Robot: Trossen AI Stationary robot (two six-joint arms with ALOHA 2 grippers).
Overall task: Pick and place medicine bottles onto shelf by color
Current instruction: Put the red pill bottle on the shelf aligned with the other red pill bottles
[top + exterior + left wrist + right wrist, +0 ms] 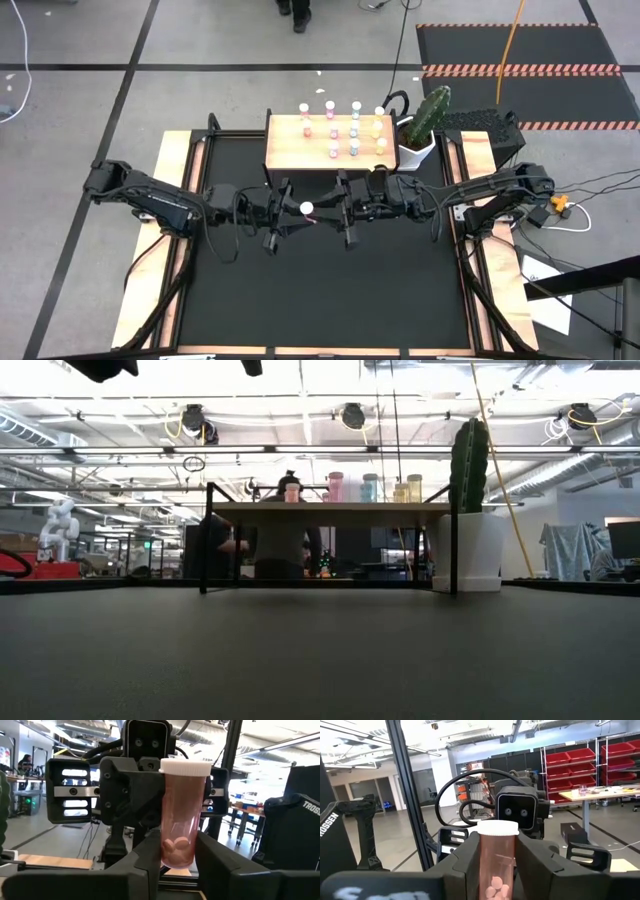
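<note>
A pink medicine bottle (307, 208) with a white cap stands upright in mid-air over the middle of the black mat. My left gripper (292, 212) comes at it from the table's left and is shut on it. My right gripper (325, 212) comes from the right and is also shut on it. The left wrist view shows the bottle (182, 815) with pills at its bottom; the right wrist view shows the bottle (497, 860) too. The wooden shelf (285, 150) stands at the far edge and carries several pink, teal and yellowish bottles (355, 130). My left gripper pinches the bottle's lower body (165, 852) between its two fingers, coming about level from the table's left. The bottle stands upright, cap up, lifted clear of the mat. My right gripper pinches the same bottle's body (484, 862) below the cap between its two fingers, about level from the table's right.
A green cactus in a white pot (420, 130) stands just right of the shelf. In the low view the shelf (330, 507) rests on thin black legs, with open black mat in front of it. A person shows in the room behind the shelf.
</note>
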